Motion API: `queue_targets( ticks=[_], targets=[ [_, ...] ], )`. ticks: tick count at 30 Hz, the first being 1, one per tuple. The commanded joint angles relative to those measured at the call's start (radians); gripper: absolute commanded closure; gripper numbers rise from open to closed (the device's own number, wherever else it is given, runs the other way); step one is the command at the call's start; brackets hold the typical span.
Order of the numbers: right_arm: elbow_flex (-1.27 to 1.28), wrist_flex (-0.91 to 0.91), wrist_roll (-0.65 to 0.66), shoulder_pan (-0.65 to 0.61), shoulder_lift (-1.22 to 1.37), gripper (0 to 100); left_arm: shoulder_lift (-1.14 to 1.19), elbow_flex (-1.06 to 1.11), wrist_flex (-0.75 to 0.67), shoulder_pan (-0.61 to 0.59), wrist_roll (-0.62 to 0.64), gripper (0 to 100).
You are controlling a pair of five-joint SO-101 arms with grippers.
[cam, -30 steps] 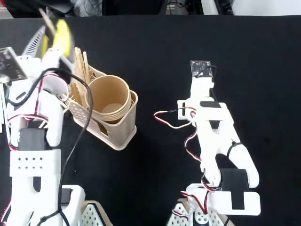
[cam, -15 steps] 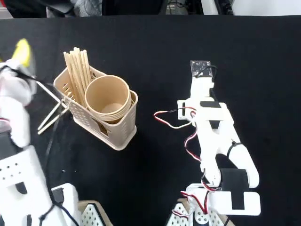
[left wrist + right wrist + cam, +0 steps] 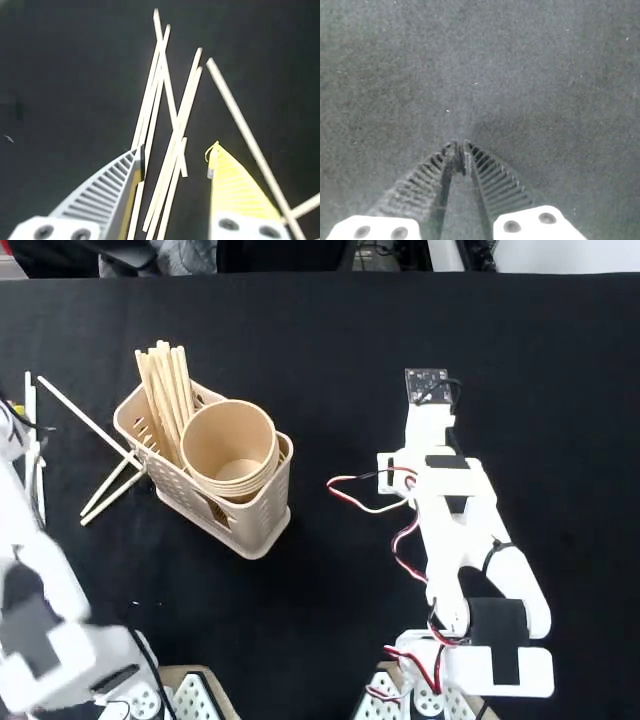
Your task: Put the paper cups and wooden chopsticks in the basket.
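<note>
- While the left arm (image 3: 35, 610) hung at the table's left edge, the left gripper (image 3: 175, 149) was partly open, its grey and yellow jaws on either side of some loose chopsticks (image 3: 167, 115), and it was holding none of them.
- Those sticks lay crossed over one another on the black cloth (image 3: 400, 330), left of the basket (image 3: 255, 520). One long stick slanted towards its wall, though I couldn't tell if it touched.
- The cream slotted basket sat left of centre, with the nested paper cups (image 3: 228, 445) standing inside it, mouths up.
- A bundle of wooden chopsticks (image 3: 165, 390) stood upright in the same basket, just beside the cups on the far-left side.
- The right arm (image 3: 450, 520) was folded at the right, well apart from the basket.
- The right gripper (image 3: 459, 150) was clenched tight with nothing in it, tips meeting over bare cloth.
</note>
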Motion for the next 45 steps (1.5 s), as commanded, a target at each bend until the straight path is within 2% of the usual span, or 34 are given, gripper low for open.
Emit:
queue_targets(
  ticks=[1, 7, 12, 15, 20, 31, 35, 40, 45],
  targets=[
    [-0.004, -0.014, -0.002, -0.017, -0.022, 98.4, 0.338, -0.334, 0.086, -0.015, -0.006, 78],
    [-0.005, -0.014, -0.002, -0.017, -0.022, 98.4, 0.689, -0.737, 0.278, -0.010, -0.002, 78],
    [-0.005, -0.014, -0.002, -0.017, -0.022, 98.4, 0.910, -0.990, 0.351, -0.005, 0.000, 78],
    [-0.005, -0.014, -0.002, -0.017, -0.022, 98.4, 1.002, -1.112, 0.422, -0.010, 0.002, 83],
    [-0.005, -0.014, -0.002, -0.017, -0.022, 98.4, 1.076, -1.319, 0.620, -0.002, 0.017, 97],
    [-0.005, -0.014, -0.002, -0.017, -0.022, 98.4, 1.091, -1.687, 1.065, 0.050, 0.014, 97],
    [-0.005, -0.014, -0.002, -0.017, -0.022, 98.4, 1.080, -1.659, 1.069, 0.044, 0.029, 97],
    [-0.007, -0.014, -0.002, -0.017, -0.022, 98.4, 1.065, -1.521, 1.069, 0.048, 0.029, 97],
    [-0.008, -0.014, -0.002, -0.017, -0.022, 98.4, 0.852, -1.199, 1.068, 0.061, 0.028, 97]
  ],
)
